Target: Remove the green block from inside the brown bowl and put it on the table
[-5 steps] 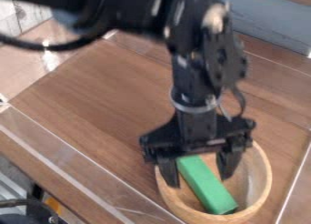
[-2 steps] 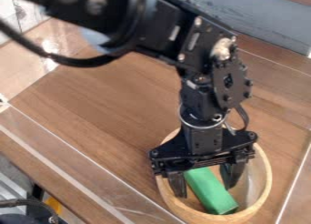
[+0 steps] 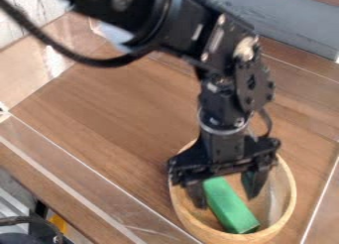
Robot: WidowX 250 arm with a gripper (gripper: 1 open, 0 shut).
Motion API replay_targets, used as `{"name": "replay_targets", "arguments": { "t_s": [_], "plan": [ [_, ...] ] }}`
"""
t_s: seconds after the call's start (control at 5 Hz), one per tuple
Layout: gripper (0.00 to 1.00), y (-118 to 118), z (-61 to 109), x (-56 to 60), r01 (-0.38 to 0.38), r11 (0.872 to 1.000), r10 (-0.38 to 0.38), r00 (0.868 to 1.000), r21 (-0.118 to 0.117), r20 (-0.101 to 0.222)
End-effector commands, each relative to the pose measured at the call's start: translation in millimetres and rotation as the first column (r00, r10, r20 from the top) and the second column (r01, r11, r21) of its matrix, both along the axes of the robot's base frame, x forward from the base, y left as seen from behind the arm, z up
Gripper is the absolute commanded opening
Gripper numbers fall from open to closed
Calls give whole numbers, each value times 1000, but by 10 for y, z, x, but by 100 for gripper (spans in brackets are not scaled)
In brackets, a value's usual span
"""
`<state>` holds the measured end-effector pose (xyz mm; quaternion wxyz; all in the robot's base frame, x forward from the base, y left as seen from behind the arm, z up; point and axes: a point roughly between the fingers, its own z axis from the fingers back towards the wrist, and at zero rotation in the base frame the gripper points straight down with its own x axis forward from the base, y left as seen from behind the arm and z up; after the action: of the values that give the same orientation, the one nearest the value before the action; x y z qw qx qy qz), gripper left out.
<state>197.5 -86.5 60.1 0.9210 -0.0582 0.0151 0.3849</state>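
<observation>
The fingers [image 3: 227,179] stand spread wide and hold nothing, pointing straight down at the lower right of the frame, one tip on either side of the upper end of the green block [image 3: 228,204]. The block lies flat inside the brown bowl [image 3: 189,212], running from the bowl's middle toward its lower right rim. It is a plain, smooth, solid green bar, elongated and straight-sided. Judged from its look, it is light and rigid, with flat faces that may slip under a weak pinch; take hold across its two long sides near mid-length. The bowl is round, shallow, light tan wood with a thick rim. It rests on the brown wood-grain counter [image 3: 106,99], which has clear plastic walls.
</observation>
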Motion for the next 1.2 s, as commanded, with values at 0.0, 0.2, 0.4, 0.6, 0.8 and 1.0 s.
{"name": "replay_targets", "arguments": {
  "t_s": [0.0, 0.2, 0.4, 0.6, 0.8, 1.0],
  "plan": [
    [100, 10, 86, 110, -32, 999, 32, 999, -22, 26],
    [100, 28, 98, 125, -55, 998, 56, 998, -35, 22],
    [100, 35, 117, 125, -72, 996, 73, 997, -45, 22],
    [100, 31, 128, 119, -82, 995, 83, 996, -48, 22],
    [100, 24, 134, 113, -87, 995, 88, 996, -48, 23],
    [100, 15, 142, 105, -90, 995, 91, 996, -48, 24]
  ]
}}
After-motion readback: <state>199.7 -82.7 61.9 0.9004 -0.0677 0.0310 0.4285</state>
